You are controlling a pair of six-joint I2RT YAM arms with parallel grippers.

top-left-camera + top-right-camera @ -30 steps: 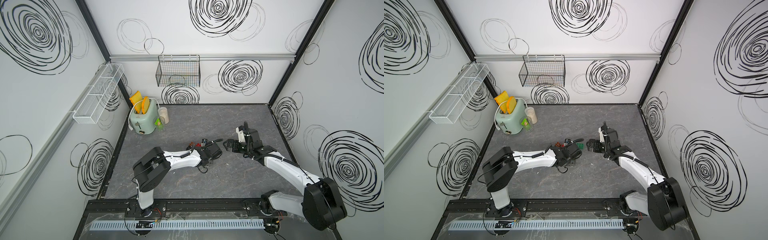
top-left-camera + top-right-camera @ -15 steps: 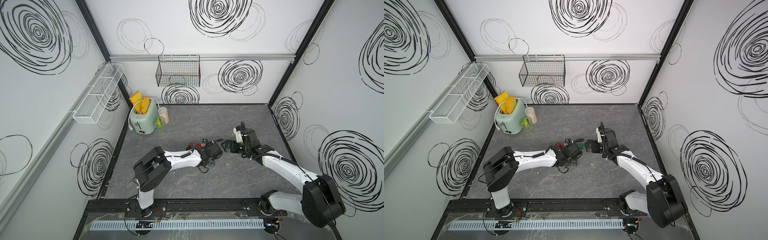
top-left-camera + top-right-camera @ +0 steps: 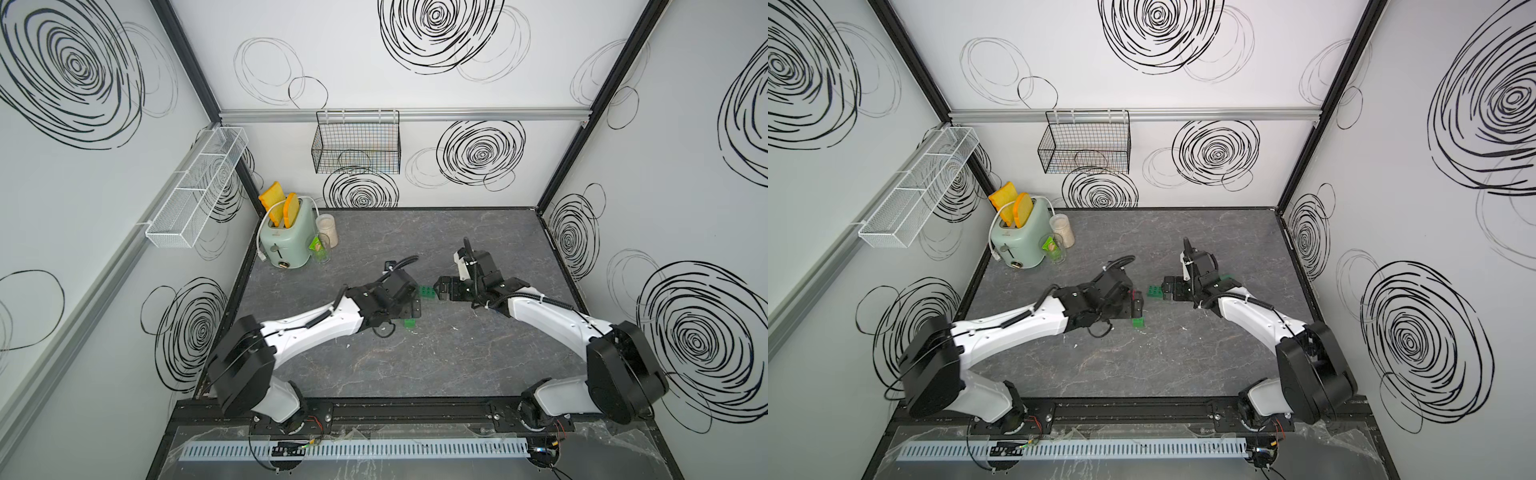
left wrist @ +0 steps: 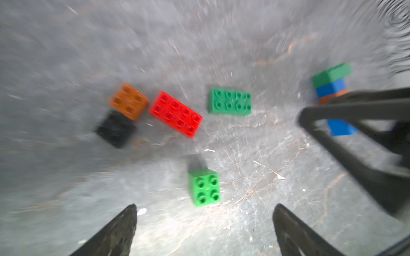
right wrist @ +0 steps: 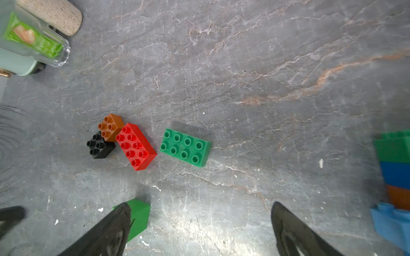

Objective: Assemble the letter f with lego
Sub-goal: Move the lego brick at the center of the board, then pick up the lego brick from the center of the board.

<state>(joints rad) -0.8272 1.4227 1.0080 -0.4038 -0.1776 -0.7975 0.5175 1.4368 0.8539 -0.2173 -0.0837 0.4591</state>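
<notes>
Both sets of jaws are wide open with nothing in them. Just ahead of the left jaws, roughly centred between the tips, the small green square brick (image 4: 204, 187) sits loose on the worktop (image 5: 244, 66), studs up. From the right wrist it's half hidden behind one finger of the right jaws.

Further out ahead of both is the oblong green brick (image 5: 185, 147). Left of it is the red oblong (image 5: 135, 146), with the orange square (image 5: 110, 126) and black square (image 5: 99, 145) bunched right beside it. Outside the right jaws is the part-built stack (image 5: 393, 168): green, blue, orange, light blue in a row. Can't tell if it's standing or lying.

So I reckon we're mid-build, between grabs. Next I'd drop the right jaws over the oblong green one, pinch its flat sides, and line the studs up before pressing it onto the stack.
</notes>
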